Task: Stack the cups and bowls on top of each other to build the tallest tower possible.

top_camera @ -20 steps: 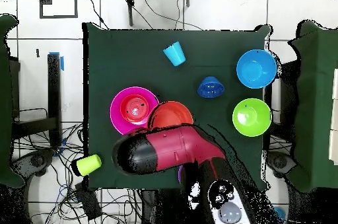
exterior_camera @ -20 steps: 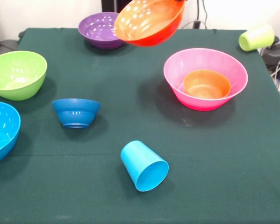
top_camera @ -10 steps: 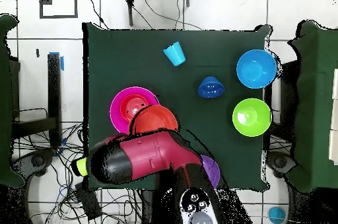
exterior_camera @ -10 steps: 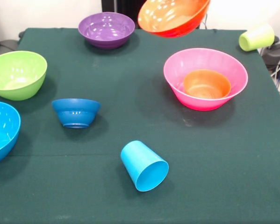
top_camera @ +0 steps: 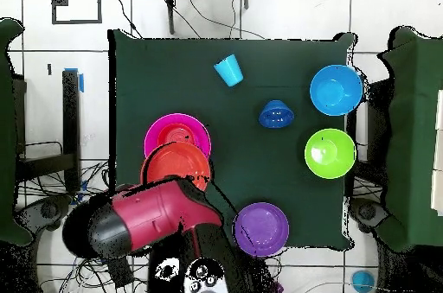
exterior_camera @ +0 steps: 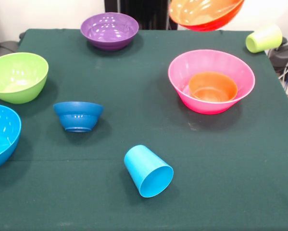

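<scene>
The large orange bowl hangs in the air, tilted, beyond and above the pink bowl, which sits on the table with the small orange bowl nested inside. The gripper is hidden under the arm; it presumably holds the bowl, but I cannot tell its opening. The step in hand looks like carrying; next it calls for centring over the pink bowl, levelling, then lowering.
</scene>
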`<state>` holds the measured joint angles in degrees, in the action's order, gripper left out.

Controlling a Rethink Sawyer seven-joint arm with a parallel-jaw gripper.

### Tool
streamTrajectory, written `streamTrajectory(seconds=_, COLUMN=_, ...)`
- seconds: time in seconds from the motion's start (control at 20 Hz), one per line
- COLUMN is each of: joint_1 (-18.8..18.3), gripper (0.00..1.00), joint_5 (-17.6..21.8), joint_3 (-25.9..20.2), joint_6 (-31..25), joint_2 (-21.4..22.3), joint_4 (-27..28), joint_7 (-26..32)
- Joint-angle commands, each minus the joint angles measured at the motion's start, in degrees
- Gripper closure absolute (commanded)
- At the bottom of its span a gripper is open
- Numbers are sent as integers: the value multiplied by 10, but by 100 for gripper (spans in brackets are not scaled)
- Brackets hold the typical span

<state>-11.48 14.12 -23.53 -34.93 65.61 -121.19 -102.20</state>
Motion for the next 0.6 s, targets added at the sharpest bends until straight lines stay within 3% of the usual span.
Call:
streamTrajectory(seconds=0.05, joint_1=50, gripper=100, joint_5=-11, joint_3=40, joint_6=-20, joint_2=-40, joint_4=8, joint_7=-141)
streamTrajectory(seconds=0.3, joint_1=55, gripper=100, joint_5=-10, joint_3=46, joint_6=-7, joint_2=-73, joint_4=38, joint_7=-139)
streamTrajectory(seconds=0.45, joint_1=62, gripper=100, joint_5=-9, joint_3=52, joint_6=-3, joint_2=-67, joint_4=44, joint_7=-150)
streamTrajectory(seconds=0.6, joint_1=69, gripper=100, joint_5=17, joint_3=55, joint_6=7, joint_2=-64, joint_4=74, joint_7=-146)
